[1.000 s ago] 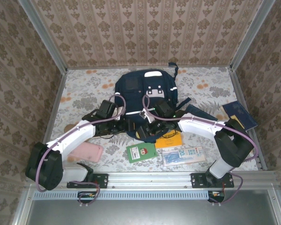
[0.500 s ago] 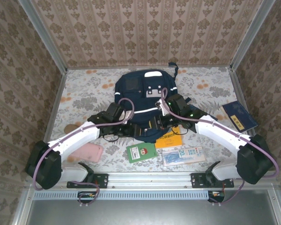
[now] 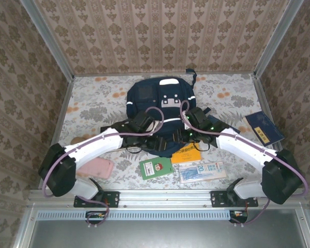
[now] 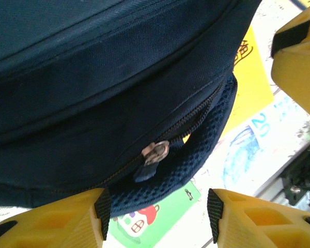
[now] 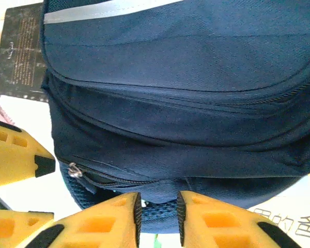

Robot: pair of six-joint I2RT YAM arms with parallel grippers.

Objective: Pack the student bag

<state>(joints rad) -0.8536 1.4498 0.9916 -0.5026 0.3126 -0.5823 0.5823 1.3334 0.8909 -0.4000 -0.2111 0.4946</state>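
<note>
The student bag (image 3: pixel 160 103), a navy-blue backpack with white stripes, lies flat in the middle of the table. My left gripper (image 3: pixel 156 140) is at its near edge, open; in the left wrist view (image 4: pixel 157 214) its pads straddle the mesh rim just below a metal zipper pull (image 4: pixel 155 154) on a partly open zip. My right gripper (image 3: pixel 180 137) hovers beside it over the same edge. Seen from the right wrist (image 5: pixel 158 213), the jaws are part open above the bag's blue mesh rim (image 5: pixel 157 209), with the zipper pull (image 5: pixel 75 170) to the left.
On the near side of the bag lie a green card (image 3: pixel 156 168), a yellow booklet (image 3: pixel 188 154) and a clear pouch of papers (image 3: pixel 201 171). A pink case (image 3: pixel 95 168) lies near left, a navy booklet (image 3: pixel 263 127) at the right, and a black card (image 5: pixel 23 51) beside the bag.
The left gripper has slid right along the bag's near edge to the zipper. The right arm stretched out and its gripper moved right, above the bag's rim.
</note>
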